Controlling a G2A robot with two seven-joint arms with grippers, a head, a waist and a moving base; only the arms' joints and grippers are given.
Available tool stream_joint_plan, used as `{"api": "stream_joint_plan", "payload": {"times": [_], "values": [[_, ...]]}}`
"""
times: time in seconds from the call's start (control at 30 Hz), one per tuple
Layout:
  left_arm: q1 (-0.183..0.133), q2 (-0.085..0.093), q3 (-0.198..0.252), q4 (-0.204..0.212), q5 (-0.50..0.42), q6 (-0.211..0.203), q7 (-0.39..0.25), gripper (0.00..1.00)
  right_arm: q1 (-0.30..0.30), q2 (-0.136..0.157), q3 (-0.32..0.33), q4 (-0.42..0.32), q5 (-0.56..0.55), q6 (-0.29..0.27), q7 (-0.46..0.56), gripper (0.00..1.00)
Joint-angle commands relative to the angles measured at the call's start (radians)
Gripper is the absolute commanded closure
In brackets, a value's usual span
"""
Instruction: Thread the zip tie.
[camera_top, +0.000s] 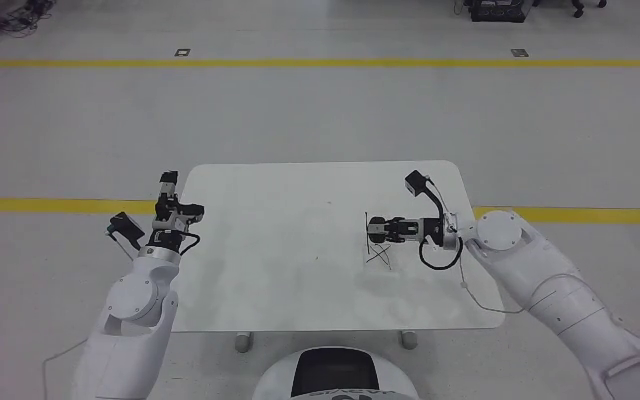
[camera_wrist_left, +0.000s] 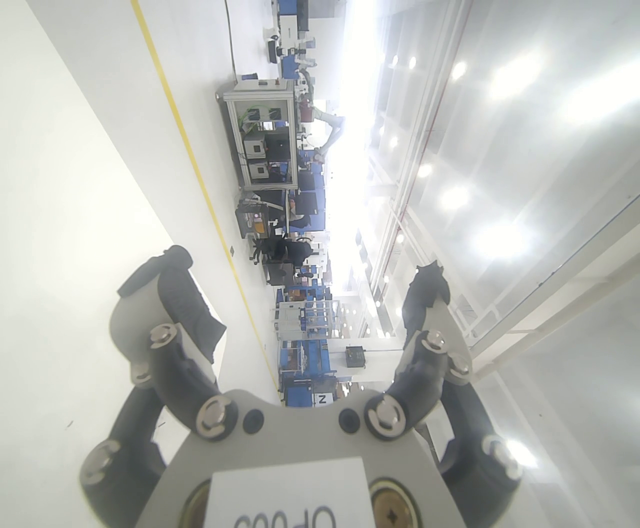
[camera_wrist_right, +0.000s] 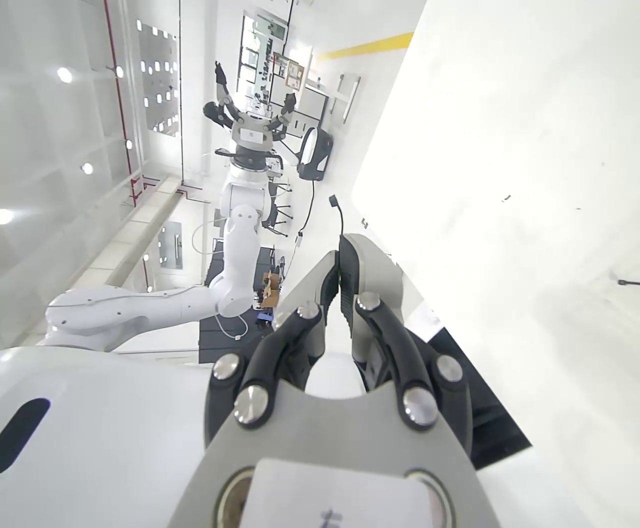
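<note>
Over the right half of the bench (camera_top: 300, 210), from above: grips the thin black zip tie (camera_top: 368, 250) crosswise in the closed right tool (camera_top: 371, 231); moves the left tool (camera_top: 181, 196) in the air at the far left edge, well apart. From the left wrist: spread wide, holding nothing. From the right wrist: pinches the strap tight, with a short end poking out beyond. Likely light, springy and slick; best taken near the free tip.
</note>
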Motion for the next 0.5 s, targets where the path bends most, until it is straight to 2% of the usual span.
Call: {"api": "stream_joint_plan", "payload": {"times": [0.0, 0.1, 0.2, 0.23, 0.27, 0.47], "values": [[0.011, -0.001, 0.018, -0.020, 0.084, -0.038, 0.008, 0.00, -0.009, -0.002, 0.004, -0.016, -0.017, 0.012, -0.035, 1.00], [0.036, -0.001, 0.050, -0.056, 0.221, -0.062, 0.023, 0.00, -0.019, -0.003, 0.018, -0.020, -0.015, 0.028, -0.057, 1.00], [0.056, -0.001, 0.098, -0.090, 0.406, -0.055, 0.050, 0.00, -0.031, -0.005, 0.033, -0.016, 0.003, 0.036, -0.072, 1.00], [0.062, -0.002, 0.117, -0.102, 0.440, -0.076, 0.053, 0.00, -0.037, -0.006, 0.040, -0.010, 0.020, 0.037, -0.078, 1.00], [0.066, -0.003, 0.124, -0.101, 0.445, -0.088, 0.060, 0.00, -0.042, -0.006, 0.047, -0.004, 0.034, 0.039, -0.084, 1.00], [0.066, -0.003, 0.124, -0.101, 0.445, -0.088, 0.060, 0.00, -0.043, -0.006, 0.049, -0.001, 0.037, 0.040, -0.087, 1.00]]}}
